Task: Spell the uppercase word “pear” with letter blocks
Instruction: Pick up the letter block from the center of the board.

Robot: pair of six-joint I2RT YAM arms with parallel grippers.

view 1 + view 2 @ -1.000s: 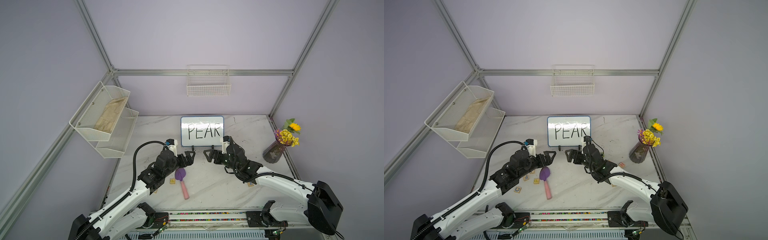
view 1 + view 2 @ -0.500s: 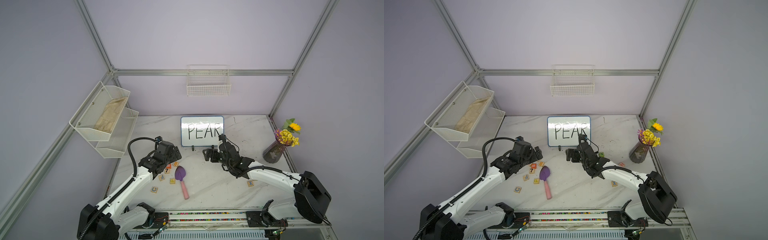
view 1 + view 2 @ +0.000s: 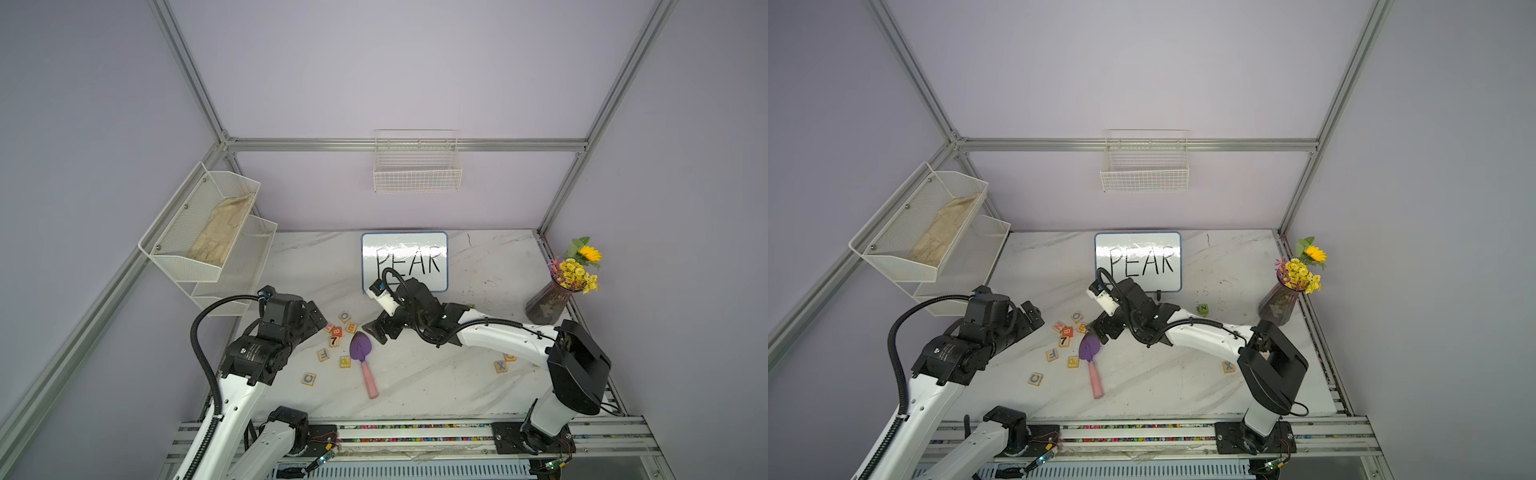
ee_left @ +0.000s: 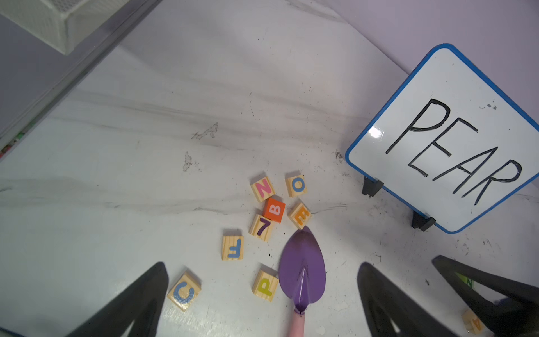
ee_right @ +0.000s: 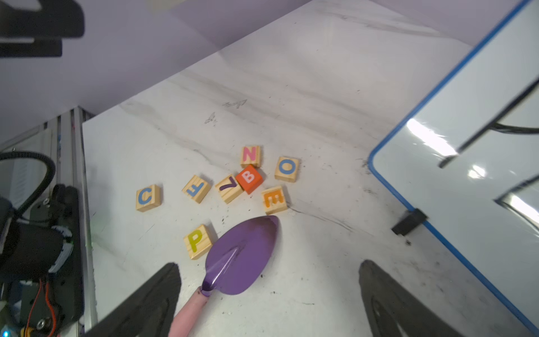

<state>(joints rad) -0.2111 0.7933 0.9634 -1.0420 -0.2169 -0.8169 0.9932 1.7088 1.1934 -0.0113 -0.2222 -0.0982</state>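
The letter blocks lie among other cubes left of centre. The yellow P block (image 4: 264, 285) (image 5: 198, 241) touches the blade of a purple trowel (image 3: 360, 349). Just beyond the blade's tip is the orange E block (image 4: 299, 215) (image 5: 274, 200). An orange A block (image 4: 474, 322) shows partly behind the other arm's fingers (image 4: 481, 280). The R block is out of view. My left gripper (image 3: 318, 318) (image 4: 262, 264) hangs open left of the cluster. My right gripper (image 3: 380, 330) (image 5: 268, 262) is open just right of the trowel blade. Neither holds anything.
Other cubes: pink N (image 4: 262, 188), blue O (image 4: 297, 185), solid orange B (image 4: 274, 210), 7 (image 4: 261, 227), F (image 4: 232, 248), C (image 4: 184, 291), X (image 3: 500, 365), green N (image 3: 1202, 308). A whiteboard reading PEAR (image 3: 405, 262) stands behind, a flower vase (image 3: 548, 303) at right, a mesh rack (image 3: 208, 237) at left.
My left gripper has drawn back to the left, away from the whiteboard. My right gripper has moved left and down to the trowel blade. The blocks have not moved.
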